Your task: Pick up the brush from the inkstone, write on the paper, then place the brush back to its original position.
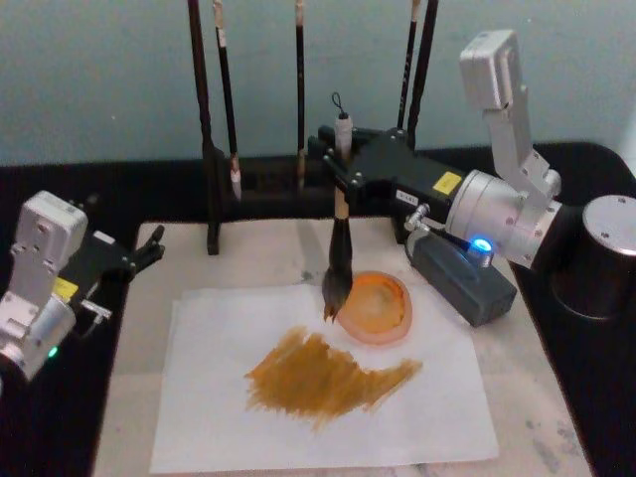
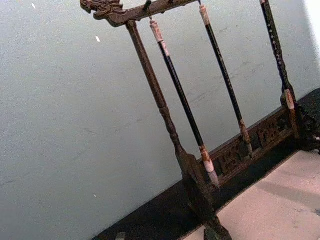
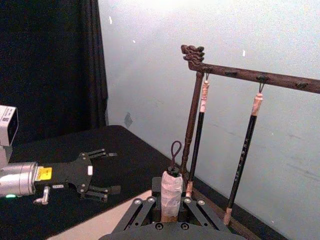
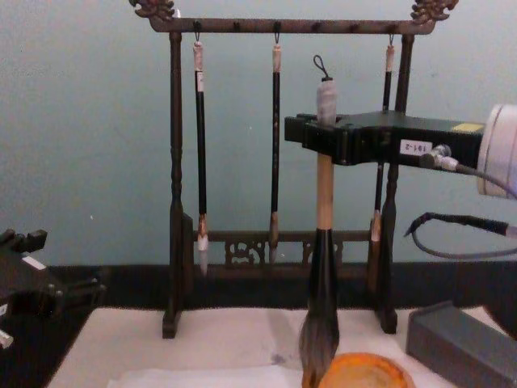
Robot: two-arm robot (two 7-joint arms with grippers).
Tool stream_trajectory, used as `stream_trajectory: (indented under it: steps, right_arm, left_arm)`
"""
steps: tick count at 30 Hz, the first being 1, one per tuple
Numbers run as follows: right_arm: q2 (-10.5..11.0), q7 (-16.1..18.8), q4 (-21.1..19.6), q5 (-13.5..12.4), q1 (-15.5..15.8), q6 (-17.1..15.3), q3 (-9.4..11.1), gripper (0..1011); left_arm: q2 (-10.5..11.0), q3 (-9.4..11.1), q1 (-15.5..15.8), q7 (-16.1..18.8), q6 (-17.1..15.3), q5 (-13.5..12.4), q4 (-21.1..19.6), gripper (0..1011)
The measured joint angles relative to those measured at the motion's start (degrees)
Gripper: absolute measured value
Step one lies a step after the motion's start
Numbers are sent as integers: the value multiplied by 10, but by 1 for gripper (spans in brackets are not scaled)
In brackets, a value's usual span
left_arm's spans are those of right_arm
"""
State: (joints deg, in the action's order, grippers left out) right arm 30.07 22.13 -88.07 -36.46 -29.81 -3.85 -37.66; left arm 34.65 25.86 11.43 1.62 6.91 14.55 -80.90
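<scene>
Right gripper (image 1: 341, 171): my arm reaches in level from the right, fingers clenched on brush (image 1: 338, 260). Brush: upright, bristles down, over paper's (image 1: 229, 417) far edge, beside dish (image 1: 383, 310). Left gripper (image 1: 144, 253): parked off mat's (image 1: 129, 397) left edge, fingers spread.

- White label (image 4: 416, 147) on the right tool (image 4: 324, 134): digits, seemingly "101-2", the first ones uncertain.
- Yellow sticker (image 1: 446, 183) on the right tool: print unreadable.
- Second yellow sticker (image 3: 44, 173), on the left tool (image 3: 107, 172): unreadable.
- Thin hanging brush (image 2: 274, 45): pale characters down its black handle, illegible.
</scene>
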Motion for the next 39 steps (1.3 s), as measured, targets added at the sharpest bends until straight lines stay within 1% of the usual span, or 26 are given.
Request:
stream_trajectory:
  steps: [4,6,13,17,19,25,31,39]
  right_arm:
    - [-6,8,8,1,0,5,1,150]
    - [-14,18,14,6,-3,9,1,151]
    - [-25,33,12,19,-5,4,-6,151]
    - [-31,41,7,23,-1,-2,-11,151]
    - [-38,48,5,25,3,-4,-14,151]
    - [-48,58,6,29,12,-4,-16,151]
    - [-50,61,7,36,18,-7,-13,150]
    - [-44,56,0,56,22,-22,-6,151]
  left_arm:
    - [0,0,0,0,0,0,0,1010]
    - [0,0,0,0,0,0,0,1009]
    - [0,0,0,0,0,0,0,1010]
    - [0,0,0,0,0,0,0,1010]
    - [0,0,0,0,0,0,0,1010]
    - [0,0,0,0,0,0,0,1010]
    - [0,0,0,0,0,0,0,1010]
    - [0,0,0,0,0,0,0,1010]
